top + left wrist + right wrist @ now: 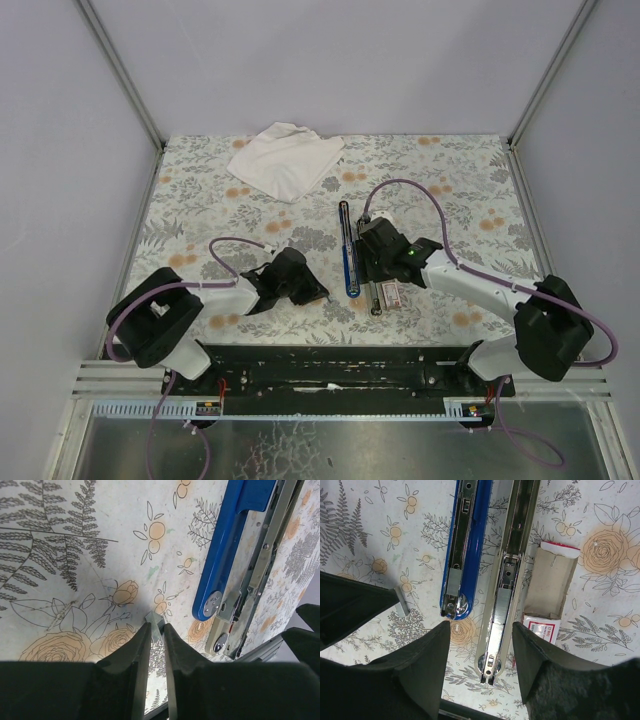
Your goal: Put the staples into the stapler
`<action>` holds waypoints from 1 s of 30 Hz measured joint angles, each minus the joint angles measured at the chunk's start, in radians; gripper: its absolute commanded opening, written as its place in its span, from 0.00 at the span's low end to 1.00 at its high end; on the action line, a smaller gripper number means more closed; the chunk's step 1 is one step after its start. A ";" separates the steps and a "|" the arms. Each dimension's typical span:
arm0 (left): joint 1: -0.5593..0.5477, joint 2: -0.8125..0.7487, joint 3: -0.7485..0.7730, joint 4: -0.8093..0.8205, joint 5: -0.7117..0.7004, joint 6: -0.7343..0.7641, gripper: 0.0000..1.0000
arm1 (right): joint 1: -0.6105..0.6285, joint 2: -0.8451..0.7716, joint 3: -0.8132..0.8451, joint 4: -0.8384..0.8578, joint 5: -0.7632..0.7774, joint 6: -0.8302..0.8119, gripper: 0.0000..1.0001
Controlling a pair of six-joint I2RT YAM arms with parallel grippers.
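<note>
The staple box (pixel 392 293), small with a pink-red and white label, lies on the floral tabletop (pixel 200 210) in the top view. It is just right of two long staplers set side by side: a blue stapler (pixel 347 250) and, nearer the box, a silvery stapler (pixel 375 302). We see the right arm (pixel 470 283) come in from the right, its wrist bent down over the silvery stapler. The left arm (pixel 215 295) stretches low toward the blue stapler's near end, its tip just short of it. A white cloth (pixel 285 160) lies crumpled at the far side.

From the left wrist, we find the left jaws narrow, pinched on a short silvery staple strip (pixel 155 624) at their tips. Whether the strip touches the tabletop we cannot tell. Both staplers' near ends lie to the right, apart from the jaws.

From the right wrist, the right jaws stand wide, one finger on each side of the silvery stapler's near end, not closed on it. Its channel faces up. The box lies open just beside it on the right, tan inside showing.
</note>
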 measured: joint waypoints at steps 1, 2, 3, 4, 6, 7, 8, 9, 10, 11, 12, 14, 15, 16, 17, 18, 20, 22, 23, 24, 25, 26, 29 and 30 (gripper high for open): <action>0.000 0.001 0.000 0.003 0.001 0.000 0.13 | 0.000 0.003 0.000 0.000 0.000 0.000 0.60; 0.002 0.003 0.000 0.008 0.003 0.000 0.12 | 0.000 0.005 0.000 -0.001 0.000 0.000 0.60; 0.002 0.004 0.000 0.012 0.005 0.000 0.12 | 0.000 0.006 0.000 -0.001 0.000 0.000 0.60; 0.003 0.005 0.000 0.014 0.007 0.000 0.11 | 0.000 0.007 0.000 -0.001 0.000 0.000 0.60; 0.006 0.007 0.000 0.018 0.011 0.000 0.11 | 0.000 0.011 0.000 -0.001 0.000 0.000 0.60; 0.007 0.008 0.000 0.017 0.013 0.000 0.11 | 0.000 0.014 0.000 -0.001 0.000 0.000 0.60; 0.007 0.010 0.000 0.018 0.014 0.000 0.11 | 0.000 0.017 0.000 -0.001 0.000 0.000 0.60; 0.008 0.011 0.000 0.018 0.015 0.000 0.10 | 0.000 0.019 0.000 -0.002 0.000 0.000 0.60; 0.009 0.013 0.000 0.019 0.017 0.000 0.10 | 0.000 0.021 0.000 -0.002 0.000 0.000 0.60; 0.010 0.015 0.000 0.021 0.020 0.000 0.10 | 0.000 0.023 0.000 -0.002 0.000 0.000 0.60; 0.011 0.016 0.000 0.023 0.023 0.000 0.10 | 0.000 0.024 0.001 -0.002 0.000 0.000 0.60; 0.015 0.019 0.000 0.029 0.027 0.000 0.10 | 0.000 0.028 0.002 -0.002 0.000 0.000 0.60; 0.016 0.021 0.000 0.031 0.028 0.000 0.09 | 0.000 0.029 0.002 -0.002 0.000 -0.001 0.60; 0.018 0.024 0.000 0.035 0.031 0.000 0.08 | 0.000 0.031 0.002 -0.002 0.000 -0.002 0.60; 0.020 0.026 0.000 0.037 0.034 0.000 0.06 | 0.000 0.032 0.003 -0.002 0.000 -0.002 0.60; 0.021 0.026 0.000 0.039 0.035 0.000 0.04 | 0.000 0.032 0.003 -0.002 0.000 -0.003 0.60; 0.026 0.029 0.000 0.041 0.040 0.000 0.00 | 0.000 0.032 0.003 -0.002 0.000 -0.003 0.60; 0.028 0.031 0.000 0.041 0.041 0.000 0.00 | 0.000 0.032 0.005 -0.003 0.000 -0.003 0.60; 0.029 0.031 0.000 0.042 0.042 0.001 0.00 | 0.000 0.032 0.007 -0.003 0.000 -0.003 0.60; 0.029 0.031 0.000 0.042 0.042 0.001 0.00 | 0.000 0.032 0.008 -0.002 0.000 -0.003 0.60; 0.030 0.031 0.000 0.043 0.043 0.001 0.00 | 0.000 0.032 0.008 -0.002 0.000 -0.003 0.60; 0.031 0.031 0.000 0.044 0.044 0.001 0.00 | 0.000 0.032 0.008 -0.002 0.000 -0.003 0.60; 0.033 0.022 -0.006 0.054 0.046 0.003 0.00 | 0.000 0.029 0.008 -0.003 -0.001 -0.004 0.61; 0.033 0.013 -0.011 0.055 0.046 0.004 0.00 | 0.000 0.026 0.008 -0.003 -0.001 -0.004 0.61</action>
